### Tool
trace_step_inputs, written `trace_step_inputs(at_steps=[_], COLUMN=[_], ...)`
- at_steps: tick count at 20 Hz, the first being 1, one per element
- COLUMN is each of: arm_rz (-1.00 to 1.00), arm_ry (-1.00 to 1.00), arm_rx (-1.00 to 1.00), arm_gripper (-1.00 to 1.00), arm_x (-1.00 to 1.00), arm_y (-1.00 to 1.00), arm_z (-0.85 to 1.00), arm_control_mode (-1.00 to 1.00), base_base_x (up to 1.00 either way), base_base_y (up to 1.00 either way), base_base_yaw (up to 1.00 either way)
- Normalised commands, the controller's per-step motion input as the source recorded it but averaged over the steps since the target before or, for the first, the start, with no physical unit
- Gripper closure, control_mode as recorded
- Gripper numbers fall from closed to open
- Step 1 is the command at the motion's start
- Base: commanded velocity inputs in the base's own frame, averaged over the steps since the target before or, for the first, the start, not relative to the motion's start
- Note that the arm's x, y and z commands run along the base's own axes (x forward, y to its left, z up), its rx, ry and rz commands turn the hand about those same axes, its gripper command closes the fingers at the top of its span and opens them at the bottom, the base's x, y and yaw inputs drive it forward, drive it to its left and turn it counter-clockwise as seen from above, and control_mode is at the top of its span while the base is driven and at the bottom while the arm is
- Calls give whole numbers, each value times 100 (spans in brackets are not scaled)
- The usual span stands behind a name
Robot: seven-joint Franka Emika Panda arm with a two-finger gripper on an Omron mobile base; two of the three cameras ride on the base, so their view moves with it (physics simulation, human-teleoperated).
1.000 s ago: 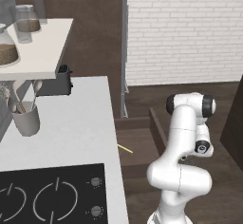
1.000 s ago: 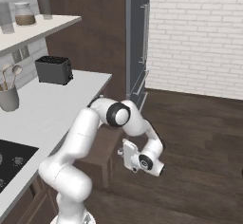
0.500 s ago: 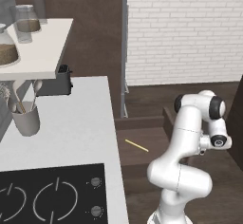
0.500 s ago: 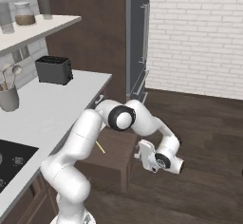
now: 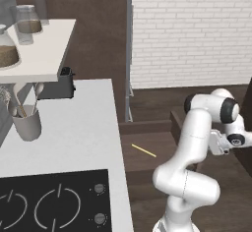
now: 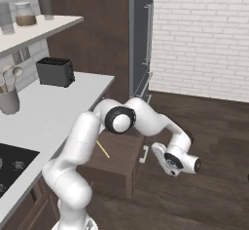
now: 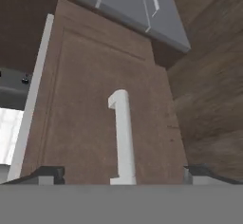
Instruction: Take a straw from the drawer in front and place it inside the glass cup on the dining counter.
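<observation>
The dark brown drawer (image 5: 153, 140) stands pulled out from under the white counter, and the thin pale-yellow straw (image 5: 143, 150) lies flat on its bottom (image 6: 102, 149). My gripper (image 6: 160, 152) hangs open just outside the drawer's front, at the height of the silver bar handle (image 6: 144, 154). In the hand view the handle (image 7: 122, 137) sits between my spread fingertips (image 7: 49, 173) without touching them, on the drawer front (image 7: 80, 123). My hand (image 5: 231, 138) is to the right of the drawer. The glass cup and the dining counter are out of view.
A white counter (image 5: 83, 128) with a black cooktop (image 5: 49, 206) runs along the left, carrying a grey utensil holder (image 5: 27, 123) and a dark toaster (image 6: 55, 71). A shelf with jars (image 5: 29, 27) hangs above. A tall grey fridge (image 6: 142, 34), a white brick wall and wooden floor lie beyond.
My gripper has opened and let go of the drawer handle. The arm swung right and out from the cabinet, and the drawer slid further open, showing the whole straw.
</observation>
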Motion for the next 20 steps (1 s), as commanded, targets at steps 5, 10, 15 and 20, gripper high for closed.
trace_step_inputs(at_steps=[5,10,15,20], arm_rz=[-9,-1,0,0], arm_ry=[0,-1,7,25], arm_rx=[-18,-8,-13,-19], arm_gripper=[-100,-100,-100,-100], arm_x=[-21,-8,0,0], arm_y=[-9,45,78,90], arm_z=[97,100,100,96], arm_control_mode=[-100,-100,-100,-100], base_base_x=[0,0,0,0], base_base_y=[0,0,0,0], base_base_yaw=[0,0,0,0])
